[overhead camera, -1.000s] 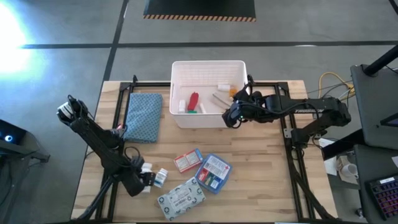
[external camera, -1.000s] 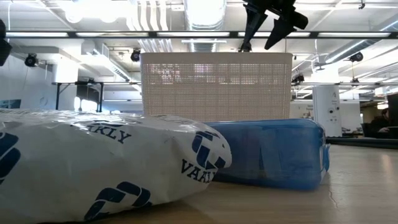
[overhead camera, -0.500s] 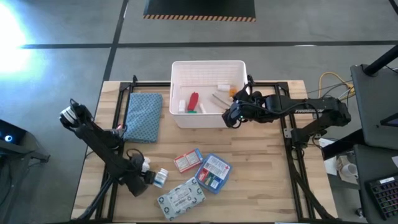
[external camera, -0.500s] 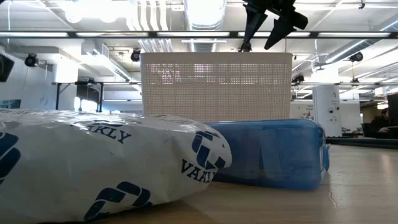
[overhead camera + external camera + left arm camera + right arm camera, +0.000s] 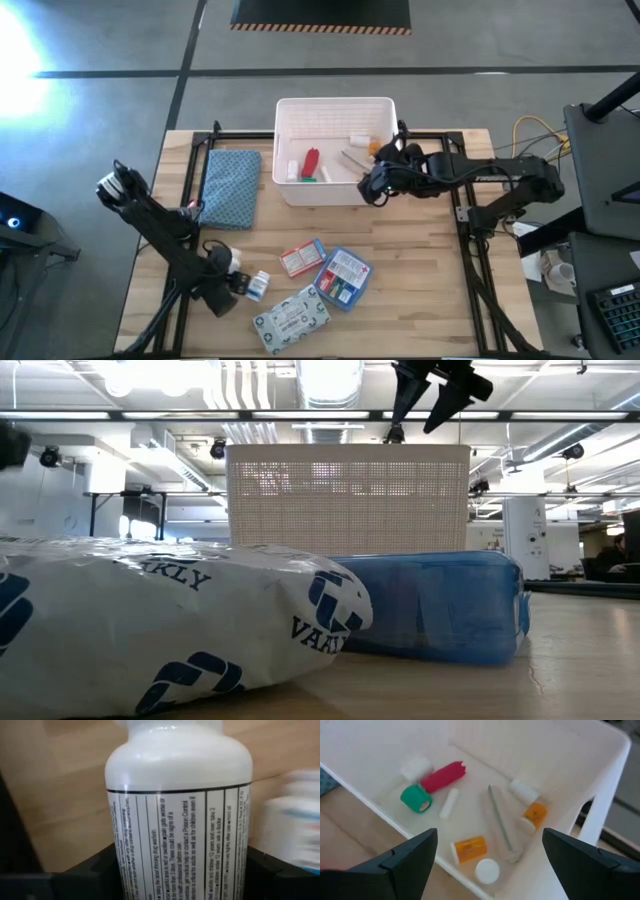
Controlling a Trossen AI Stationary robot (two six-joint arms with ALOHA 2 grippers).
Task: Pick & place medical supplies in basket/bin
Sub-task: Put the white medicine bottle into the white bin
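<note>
**While Clamped on a Bottle at the Left, Spread Empty over the Bin at the Right**

With things across much of it, a broad wooden table [image 5: 420, 300] first. At its far middle, the white slotted bin [image 5: 335, 104], filling the background of the low view [image 5: 347, 500].

Next in size, a blue-grey folded cloth [image 5: 232, 187], just left of the bin and apart from it.

Then the flat packs on the near half of the table:
- Grey-white patterned flat pack [image 5: 291, 318], nearest the front edge and looming in the low view [image 5: 150, 630].
- Blue-red packet [image 5: 343, 277], just beside it to the right.
- Red-white packet [image 5: 302, 257], just behind both.

Left gripper [image 5: 232, 284] low at the near left of the table, left of the packs. Closed on a white pill bottle [image 5: 177, 810], gripped between both dark fingers in the left wrist view. A second white bottle [image 5: 259, 286] just beside it, on the wood.

Right gripper [image 5: 375, 188] raised over the bin's near right corner, above the rim in the low view. Fingers [image 5: 407, 857] spread wide, with nothing between them.

Smallest of all, the supplies already on the bin floor:
- Clear flat sleeve [image 5: 500, 822].
- Red tube [image 5: 443, 776].
- Two orange vials [image 5: 469, 846] and [image 5: 534, 814], one on each side of the sleeve.
- Teal-capped piece [image 5: 416, 798], just beside the red tube.
- White stick [image 5: 449, 803], near the teal-capped piece.
- White round cap [image 5: 487, 869], close to the near wall.
</note>
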